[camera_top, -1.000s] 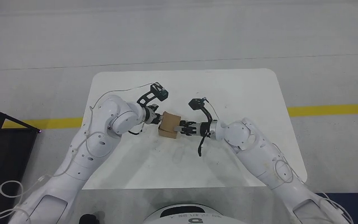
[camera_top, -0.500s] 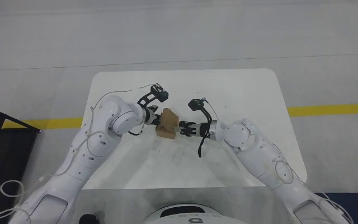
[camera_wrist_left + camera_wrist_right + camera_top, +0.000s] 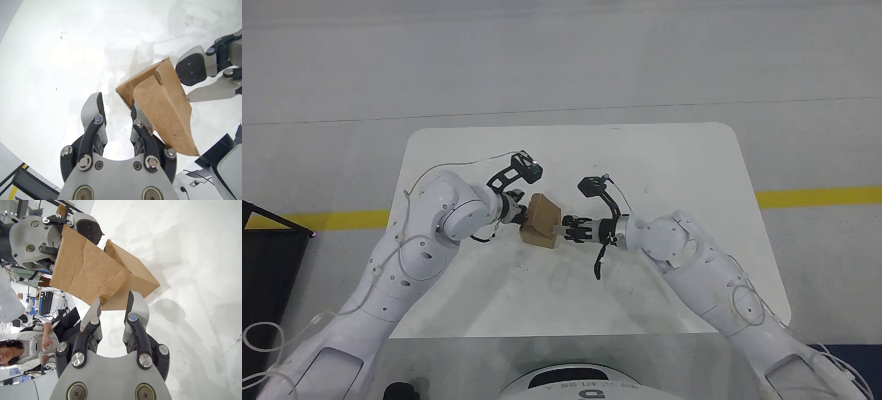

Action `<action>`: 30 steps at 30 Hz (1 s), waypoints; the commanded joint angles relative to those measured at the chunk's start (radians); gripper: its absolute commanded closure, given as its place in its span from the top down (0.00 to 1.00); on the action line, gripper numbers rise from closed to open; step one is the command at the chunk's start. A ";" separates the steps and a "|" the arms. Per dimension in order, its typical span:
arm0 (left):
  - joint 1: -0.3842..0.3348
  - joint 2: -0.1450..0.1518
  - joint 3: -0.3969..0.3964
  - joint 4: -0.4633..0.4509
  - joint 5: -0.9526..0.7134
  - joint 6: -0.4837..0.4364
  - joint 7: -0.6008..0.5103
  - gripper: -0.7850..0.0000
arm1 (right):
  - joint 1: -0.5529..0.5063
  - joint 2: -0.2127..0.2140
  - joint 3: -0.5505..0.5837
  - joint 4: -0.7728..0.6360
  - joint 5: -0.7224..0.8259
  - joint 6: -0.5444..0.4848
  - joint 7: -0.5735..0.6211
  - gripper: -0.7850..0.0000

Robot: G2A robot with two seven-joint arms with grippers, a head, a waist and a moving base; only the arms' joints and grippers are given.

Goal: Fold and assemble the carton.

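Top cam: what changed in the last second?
The carton tipped from squarish into a tilted wedge, edging slightly toward the left claw, whose wrist shifted a little. The right claw stayed at the carton's other side; no new grasp or release visible.

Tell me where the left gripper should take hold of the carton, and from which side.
Grip the carton's big loose flap near its free edge, from the left gripper's own side. It is a thin flat panel already beside one open finger, so straddling it edge-on probably needs only a small sideways shift.
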 commanded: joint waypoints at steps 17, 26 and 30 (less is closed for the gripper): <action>-0.001 0.001 0.001 0.007 -0.020 -0.010 -0.013 0.00 | 0.005 -0.001 -0.004 0.003 -0.005 0.009 -0.004 0.40; 0.000 0.005 -0.010 0.009 -0.008 -0.004 -0.011 0.00 | 0.005 -0.002 -0.005 0.005 -0.004 0.011 -0.003 0.41; 0.002 0.007 -0.013 0.006 0.024 0.008 -0.005 0.00 | 0.006 -0.002 -0.007 0.005 -0.007 0.012 -0.002 0.41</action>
